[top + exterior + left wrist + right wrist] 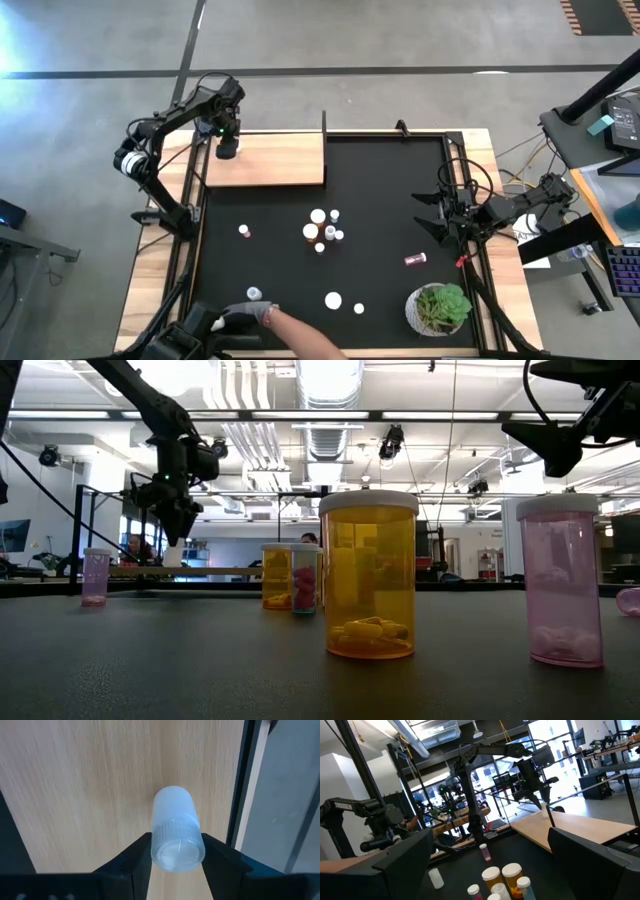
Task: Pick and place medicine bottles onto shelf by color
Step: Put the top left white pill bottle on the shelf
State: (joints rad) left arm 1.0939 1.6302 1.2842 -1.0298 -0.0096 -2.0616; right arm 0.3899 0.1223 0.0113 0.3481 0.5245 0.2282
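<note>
The high view looks straight down on the whole surface (380, 180), while the low view sits at mat level, facing across it with an orange bottle (368, 574) looming close. The left wrist view peers tightly down at the shelf (90, 785); the right wrist view faces across the bottle cluster toward that same shelf (580, 827).

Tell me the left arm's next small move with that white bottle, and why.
Probably lower it and open: the left gripper holds the white bottle between its fingers directly over the shelf near its left end. The right gripper waits open at the mat's right edge.
</note>
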